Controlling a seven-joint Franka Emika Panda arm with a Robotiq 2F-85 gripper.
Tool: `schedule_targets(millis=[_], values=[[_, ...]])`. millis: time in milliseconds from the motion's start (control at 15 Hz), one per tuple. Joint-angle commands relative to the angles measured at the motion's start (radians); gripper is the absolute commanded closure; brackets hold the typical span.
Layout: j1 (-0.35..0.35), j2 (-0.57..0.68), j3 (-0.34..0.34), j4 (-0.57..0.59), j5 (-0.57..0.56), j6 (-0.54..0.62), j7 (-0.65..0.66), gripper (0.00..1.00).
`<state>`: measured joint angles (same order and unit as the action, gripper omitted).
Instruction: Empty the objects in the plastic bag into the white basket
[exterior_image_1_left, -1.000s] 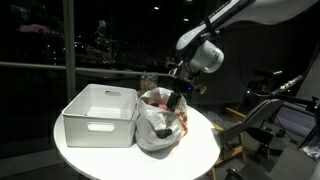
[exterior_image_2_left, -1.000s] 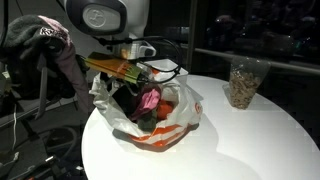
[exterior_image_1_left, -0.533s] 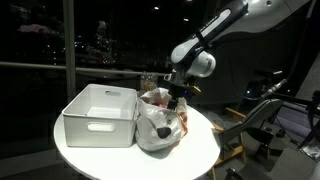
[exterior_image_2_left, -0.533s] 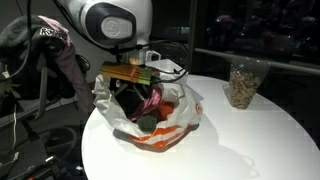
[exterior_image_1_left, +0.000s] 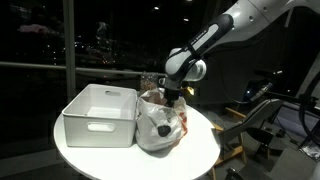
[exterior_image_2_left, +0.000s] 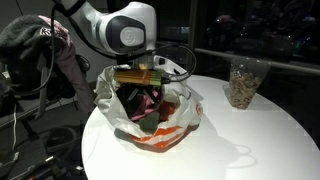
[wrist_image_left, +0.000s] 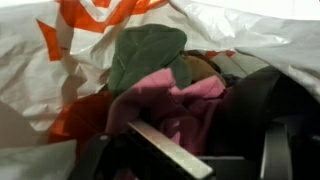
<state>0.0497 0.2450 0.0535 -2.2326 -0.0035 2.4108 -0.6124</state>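
Note:
The white plastic bag (exterior_image_1_left: 158, 126) with orange print stands open on the round white table, next to the white basket (exterior_image_1_left: 100, 115). The bag also shows in an exterior view (exterior_image_2_left: 160, 125) and fills the wrist view (wrist_image_left: 60, 60). Inside it lie a pink cloth (wrist_image_left: 175, 100), a green item (wrist_image_left: 145, 50) and dark things. My gripper (exterior_image_1_left: 176, 98) reaches down into the bag's mouth, as an exterior view (exterior_image_2_left: 143, 92) also shows. Its fingers (wrist_image_left: 215, 150) are apart on either side of the pink cloth (exterior_image_2_left: 152, 101). The basket looks empty.
A clear cup (exterior_image_2_left: 243, 82) with brownish contents stands at the far side of the table (exterior_image_2_left: 250, 140). A chair with clothes (exterior_image_2_left: 55, 50) stands beside the table. Dark windows and equipment (exterior_image_1_left: 270, 110) surround it.
The arm has lowered and the gripper has gone deeper into the bag's mouth. The bag and the basket have not moved.

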Motion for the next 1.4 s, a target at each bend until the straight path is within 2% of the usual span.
schedule_targets(millis=[0, 267, 467, 600, 733, 867, 1000, 1200, 1333], values=[[-0.015, 0.055, 0.013, 0.074, -0.038, -0.016, 0.036, 0.42], [-0.022, 0.064, 0.011, 0.093, -0.051, -0.032, 0.063, 0.73], [-0.018, 0.048, -0.003, 0.097, -0.101, -0.077, 0.132, 0.95], [-0.02, 0.027, -0.006, 0.095, -0.122, -0.118, 0.161, 1.0], [-0.024, 0.001, -0.005, 0.097, -0.127, -0.19, 0.175, 0.97], [-0.025, -0.037, -0.001, 0.107, -0.125, -0.31, 0.169, 0.96], [-0.013, -0.068, -0.01, 0.13, -0.167, -0.432, 0.216, 0.96], [-0.003, -0.099, -0.012, 0.189, -0.252, -0.676, 0.27, 0.96], [-0.001, -0.131, -0.009, 0.209, -0.317, -0.745, 0.317, 0.96]])
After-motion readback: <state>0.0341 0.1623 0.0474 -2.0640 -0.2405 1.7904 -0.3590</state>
